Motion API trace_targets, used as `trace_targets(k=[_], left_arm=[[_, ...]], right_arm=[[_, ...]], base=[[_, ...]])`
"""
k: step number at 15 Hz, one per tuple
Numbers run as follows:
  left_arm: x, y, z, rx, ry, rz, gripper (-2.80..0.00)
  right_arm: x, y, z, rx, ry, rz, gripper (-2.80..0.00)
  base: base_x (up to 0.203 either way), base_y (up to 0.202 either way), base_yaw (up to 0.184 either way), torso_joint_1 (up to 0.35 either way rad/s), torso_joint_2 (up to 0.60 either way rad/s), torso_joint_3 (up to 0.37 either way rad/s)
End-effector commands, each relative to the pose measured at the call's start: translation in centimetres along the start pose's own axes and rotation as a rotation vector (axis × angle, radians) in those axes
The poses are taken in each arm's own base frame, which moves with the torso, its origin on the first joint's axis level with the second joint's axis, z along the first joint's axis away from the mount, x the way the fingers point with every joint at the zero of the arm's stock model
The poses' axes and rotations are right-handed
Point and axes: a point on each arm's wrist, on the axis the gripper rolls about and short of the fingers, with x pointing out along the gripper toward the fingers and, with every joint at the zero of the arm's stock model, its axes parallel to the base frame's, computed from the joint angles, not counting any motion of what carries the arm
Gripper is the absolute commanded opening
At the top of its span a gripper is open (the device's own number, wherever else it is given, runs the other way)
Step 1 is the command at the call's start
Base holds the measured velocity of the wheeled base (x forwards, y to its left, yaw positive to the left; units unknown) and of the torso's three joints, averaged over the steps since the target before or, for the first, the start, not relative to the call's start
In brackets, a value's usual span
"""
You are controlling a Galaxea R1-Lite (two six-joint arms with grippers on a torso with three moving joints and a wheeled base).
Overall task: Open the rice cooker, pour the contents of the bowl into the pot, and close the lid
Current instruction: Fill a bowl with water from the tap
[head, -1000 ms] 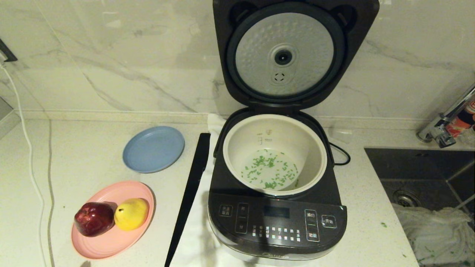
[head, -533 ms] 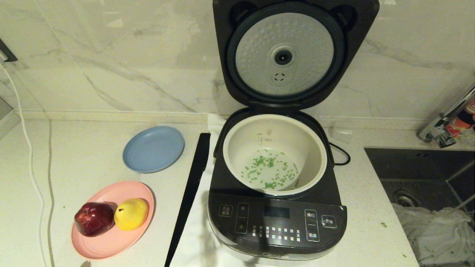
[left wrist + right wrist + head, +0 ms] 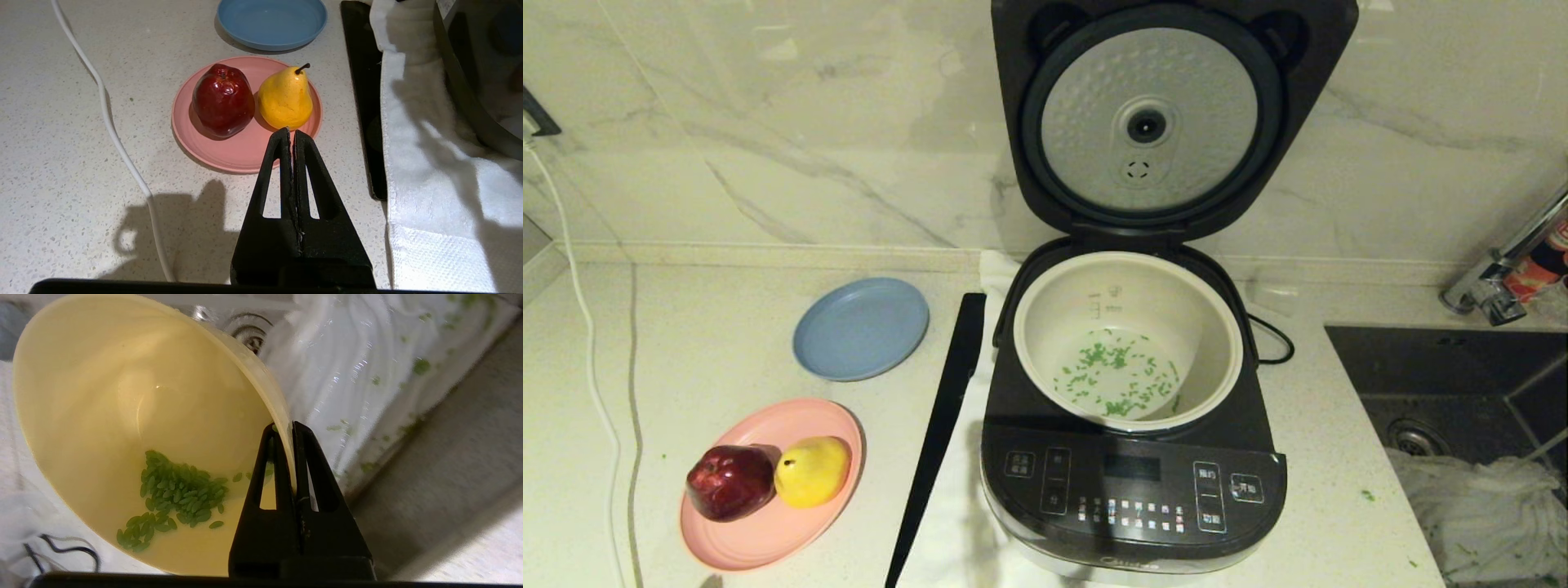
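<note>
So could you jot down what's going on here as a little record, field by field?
lid: open, standing upright
pot: inside the cooker, green bits scattered on its bottom
bowl: tilted, rim pinched by the right gripper, more green bits left in it; not seen in the head view
left gripper: shut, empty, hovering by the pink plate
pink plate: holds an apple and a pear
blue plate: empty
sink: to the cooker's right
</note>
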Motion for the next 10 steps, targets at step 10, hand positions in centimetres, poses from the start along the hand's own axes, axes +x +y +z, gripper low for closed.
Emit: trace_targets(k=[10], left_arm=[[0.0,0.0,-0.1,0.0,0.003,0.0,-2.8]], right_arm=[[3.0,2.2,2.6,-0.002,-0.055,0.008,-2.8]], base=[[0.0,0.0,0.0,0.0,0.0,0.0]])
